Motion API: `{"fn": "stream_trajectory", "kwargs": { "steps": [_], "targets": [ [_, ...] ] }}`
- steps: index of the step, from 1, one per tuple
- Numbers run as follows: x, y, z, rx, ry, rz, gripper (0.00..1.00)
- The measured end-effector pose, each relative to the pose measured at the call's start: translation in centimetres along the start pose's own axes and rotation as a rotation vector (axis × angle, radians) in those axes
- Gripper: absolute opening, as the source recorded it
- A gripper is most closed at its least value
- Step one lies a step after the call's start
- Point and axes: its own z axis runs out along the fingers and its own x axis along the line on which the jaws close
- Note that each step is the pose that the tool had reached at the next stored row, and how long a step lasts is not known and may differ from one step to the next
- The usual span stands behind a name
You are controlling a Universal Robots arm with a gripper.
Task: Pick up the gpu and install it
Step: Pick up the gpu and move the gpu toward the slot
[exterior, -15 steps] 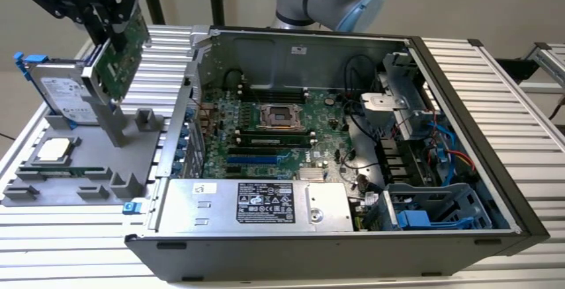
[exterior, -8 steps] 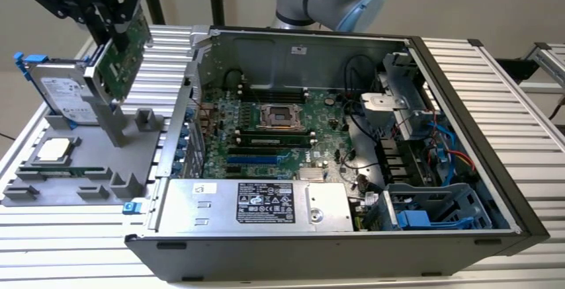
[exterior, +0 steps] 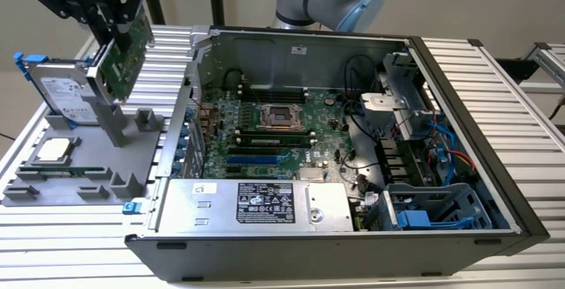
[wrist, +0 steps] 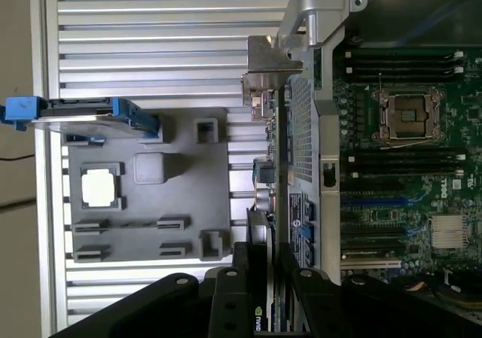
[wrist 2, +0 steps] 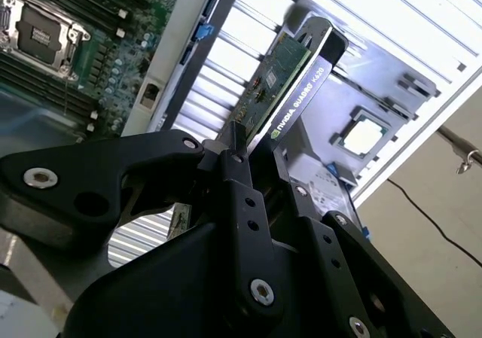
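Observation:
The gpu [exterior: 124, 54] is a green card with a silver bracket at its end away from the exterior camera. It hangs tilted at the exterior view's upper left, over the grey fixture [exterior: 79, 170] beside the open computer case [exterior: 459, 137]. My gripper [exterior: 110, 11] is shut on the card's upper edge. Both wrist views show the gpu [wrist 2: 282, 82] [wrist: 273, 195] edge-on, clamped between the black fingers of my gripper [wrist 2: 256, 161] [wrist: 265, 266]. The card is well above the fixture; they do not touch. The large green motherboard [exterior: 264, 137] with its blue slot [exterior: 256, 160] lies inside the case.
A silver hard drive [exterior: 66, 90] with blue clips stands upright in the fixture just beside the gpu. A processor chip [exterior: 55, 149] lies flat on the fixture. The case's near side holds a power supply [exterior: 256, 203], with cables and drive bays [exterior: 424, 170] on the exterior view's right.

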Motion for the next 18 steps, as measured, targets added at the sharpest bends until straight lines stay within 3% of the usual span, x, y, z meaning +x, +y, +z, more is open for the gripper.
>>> {"fn": "stream_trajectory", "kwargs": {
  "steps": [18],
  "targets": [
    [-0.72,0.03,0.03,0.0,0.0,0.0,0.0]
  ]
}}
